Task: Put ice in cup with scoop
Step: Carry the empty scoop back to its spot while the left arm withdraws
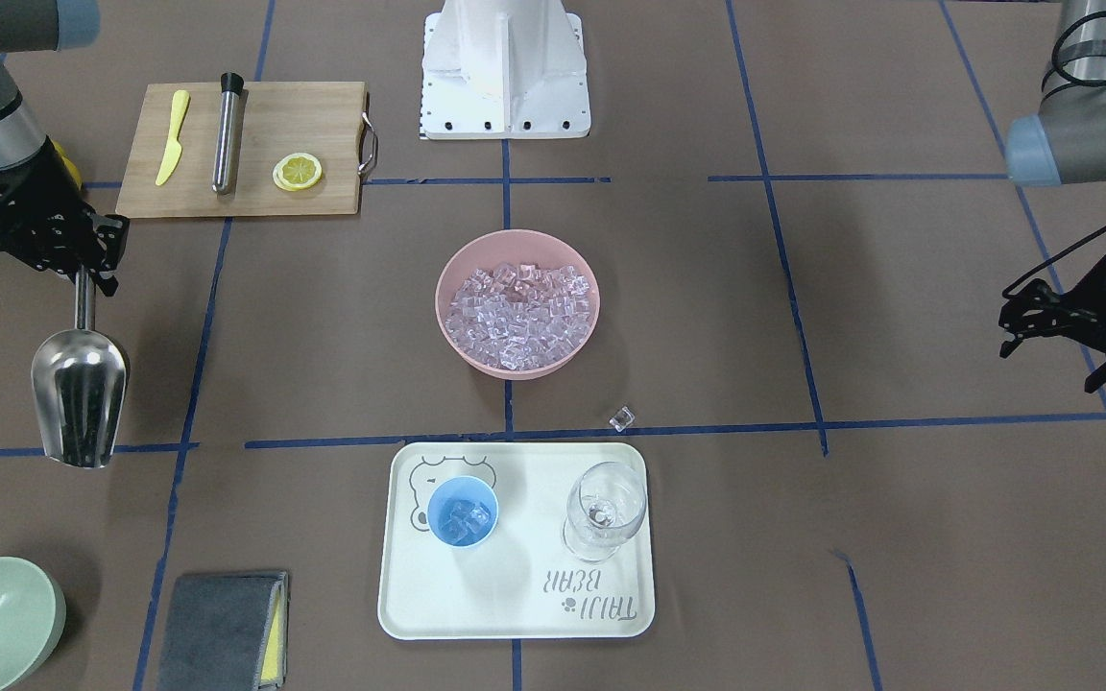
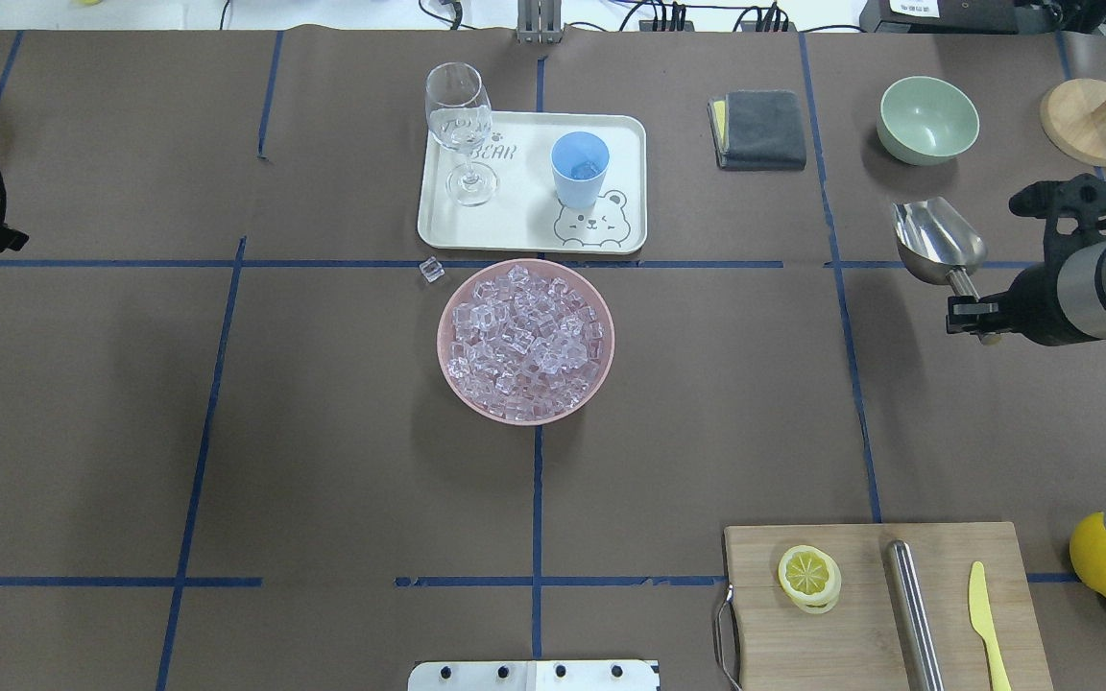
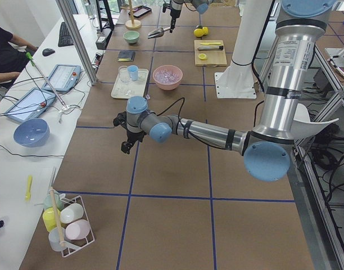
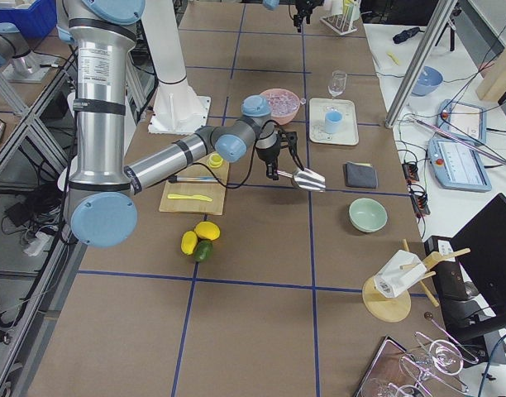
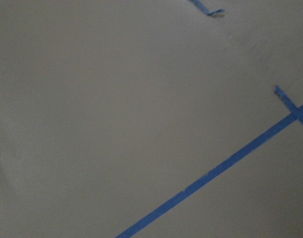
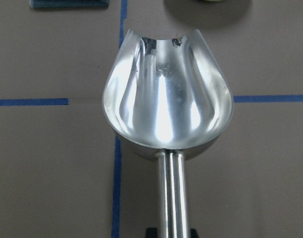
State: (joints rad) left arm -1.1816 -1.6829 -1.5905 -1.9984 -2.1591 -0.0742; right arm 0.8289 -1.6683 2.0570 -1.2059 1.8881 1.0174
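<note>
Steel scoop [image 6: 166, 104] is empty, trough upward, probably about to be put down. Right gripper [image 1: 83, 274] pinches its rod handle, wrist level, at 3 o'clock of the pink bowl [image 2: 443, 336] holding the ice [image 2: 524, 341]. Cup [image 2: 580, 168], partly filled, stands at 12 o'clock. The left gripper [image 1: 1052, 321] is spread.

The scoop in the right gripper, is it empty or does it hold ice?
Empty: the scoop shows a bare, shiny trough with nothing inside.
</note>
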